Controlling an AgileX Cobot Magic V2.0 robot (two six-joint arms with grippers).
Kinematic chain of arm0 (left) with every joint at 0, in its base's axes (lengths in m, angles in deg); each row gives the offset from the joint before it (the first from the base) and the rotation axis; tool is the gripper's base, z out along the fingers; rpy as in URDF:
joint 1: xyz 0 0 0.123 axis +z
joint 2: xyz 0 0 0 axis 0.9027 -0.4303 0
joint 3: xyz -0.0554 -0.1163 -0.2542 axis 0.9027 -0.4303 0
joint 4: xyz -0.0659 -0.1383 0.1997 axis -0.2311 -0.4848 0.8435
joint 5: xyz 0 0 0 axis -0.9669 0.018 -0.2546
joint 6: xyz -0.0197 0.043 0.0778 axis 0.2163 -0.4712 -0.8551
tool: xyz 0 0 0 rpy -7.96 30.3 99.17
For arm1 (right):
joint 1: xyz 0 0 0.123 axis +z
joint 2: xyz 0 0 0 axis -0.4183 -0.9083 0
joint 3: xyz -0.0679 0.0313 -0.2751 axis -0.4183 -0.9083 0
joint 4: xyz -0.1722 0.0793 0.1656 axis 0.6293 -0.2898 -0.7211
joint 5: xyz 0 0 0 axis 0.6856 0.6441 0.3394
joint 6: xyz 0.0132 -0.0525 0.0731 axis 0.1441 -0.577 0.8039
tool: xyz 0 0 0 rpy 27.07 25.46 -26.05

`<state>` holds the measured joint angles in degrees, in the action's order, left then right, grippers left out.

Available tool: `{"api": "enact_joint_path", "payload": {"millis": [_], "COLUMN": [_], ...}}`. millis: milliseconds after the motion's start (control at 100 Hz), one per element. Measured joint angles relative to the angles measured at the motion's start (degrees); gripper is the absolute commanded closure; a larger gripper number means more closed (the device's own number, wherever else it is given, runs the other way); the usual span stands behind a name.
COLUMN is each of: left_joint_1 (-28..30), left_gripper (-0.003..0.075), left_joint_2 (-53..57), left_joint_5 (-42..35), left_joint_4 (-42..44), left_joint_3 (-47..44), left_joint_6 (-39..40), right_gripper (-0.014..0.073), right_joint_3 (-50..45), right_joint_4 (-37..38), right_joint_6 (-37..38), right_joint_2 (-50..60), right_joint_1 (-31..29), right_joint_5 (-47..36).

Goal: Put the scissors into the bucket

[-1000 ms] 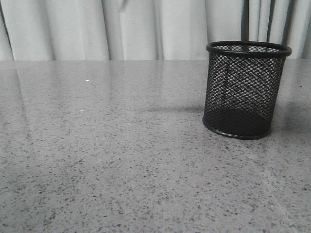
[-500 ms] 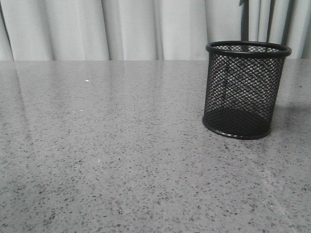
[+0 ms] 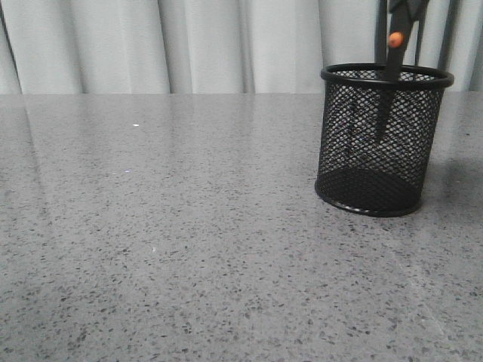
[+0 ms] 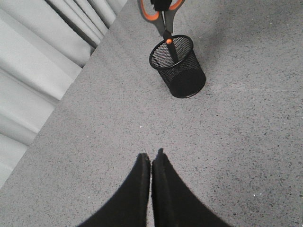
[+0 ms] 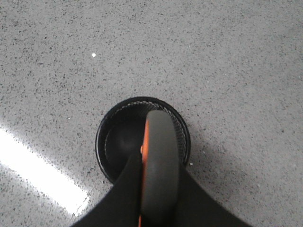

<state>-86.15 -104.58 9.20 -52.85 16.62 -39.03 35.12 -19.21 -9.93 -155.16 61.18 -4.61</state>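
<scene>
The black wire-mesh bucket (image 3: pixel 355 136) stands upright on the right of the table. The scissors (image 3: pixel 395 39) hang upright over it, orange pivot dot just above the rim and dark blades pointing down inside the bucket. My right gripper (image 5: pixel 159 168) is shut on the scissors' grey, orange-lined handle (image 5: pixel 161 142), directly over the bucket's mouth (image 5: pixel 137 99). The left wrist view shows the bucket (image 4: pixel 187 80) with the scissors (image 4: pixel 166 29) entering it from above. My left gripper (image 4: pixel 151 158) is shut and empty, above bare table well away from the bucket.
The grey speckled table (image 3: pixel 166 226) reaches back to pale curtains (image 3: pixel 189 45). The table's edge runs along the curtains in the left wrist view (image 4: pixel 71 90). A bright glare streak lies on the table beside the bucket (image 5: pixel 38 170).
The scissors have come down from above into the front view, and their blades now reach inside the bucket. The bucket has not moved.
</scene>
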Motion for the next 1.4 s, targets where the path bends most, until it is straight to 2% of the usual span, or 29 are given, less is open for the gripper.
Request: {"api": "enact_joint_path", "payload": {"millis": [120,190,240,360,410,500,730,800,870,1000,1070,1180,1270,1400], "left_joint_1": [0.0,0.0,0.0,0.0,0.0,0.0,0.0,0.0,0.0,0.0,0.0,0.0,0.0,0.0], "left_gripper": [0.074,0.074,0.074,0.074,0.074,0.074,0.074,0.074,0.074,0.074,0.074,0.074,0.074,0.074], "left_joint_2": [0.0,0.0,0.1,1.4,3.0,6.4,19.9,24.2,28.3,34.0,34.1,34.1,34.1,34.1], "left_joint_5": [0.1,0.1,0.1,-1.4,-3.9,-8.5,-18.3,-21.2,-25.2,-30.9,-32.1,-32.1,-32.1,-30.8], "left_joint_4": [-0.1,-0.1,-0.1,0.4,1.2,3.1,4.5,4.6,4.8,7.4,9.6,12.0,12.9,12.9], "left_joint_3": [0.0,0.0,0.0,-0.1,-0.4,-2.2,-11.9,-15.5,-19.1,-24.7,-27.0,-30.0,-31.9,-32.8], "left_joint_6": [0.0,0.0,0.1,2.9,5.6,10.0,17.3,19.5,22.6,29.5,32.8,35.3,35.9,36.1], "right_gripper": [0.0663,0.0627,0.0559,0.0298,0.0215,0.0152,0.0154,0.0201,0.033,0.0676,0.0642,0.0643,0.0643,0.0643], "right_joint_3": [-0.1,-0.2,-0.2,-0.2,-0.2,-0.2,6.0,8.8,11.2,13.4,13.4,11.9,7.2,-3.2], "right_joint_4": [0.0,0.0,0.0,0.1,0.1,0.3,2.2,2.4,2.5,2.5,2.5,2.8,4.5,10.4], "right_joint_6": [0.0,0.0,0.4,1.0,1.0,1.0,1.0,1.0,1.0,1.0,1.0,1.0,1.0,3.6], "right_joint_2": [-2.4,-4.1,-5.0,-6.1,-6.3,-6.3,-6.3,-6.3,-6.3,-6.3,-6.3,-5.8,-3.9,-0.4], "right_joint_1": [0.0,0.0,0.0,0.0,0.0,0.0,0.0,0.0,0.0,0.7,1.9,6.1,11.6,19.0], "right_joint_5": [-1.3,-2.1,-2.4,-3.2,-3.6,-4.3,-4.3,-4.3,-4.3,-4.5,-4.5,-8.4,-16.9,-35.0]}}
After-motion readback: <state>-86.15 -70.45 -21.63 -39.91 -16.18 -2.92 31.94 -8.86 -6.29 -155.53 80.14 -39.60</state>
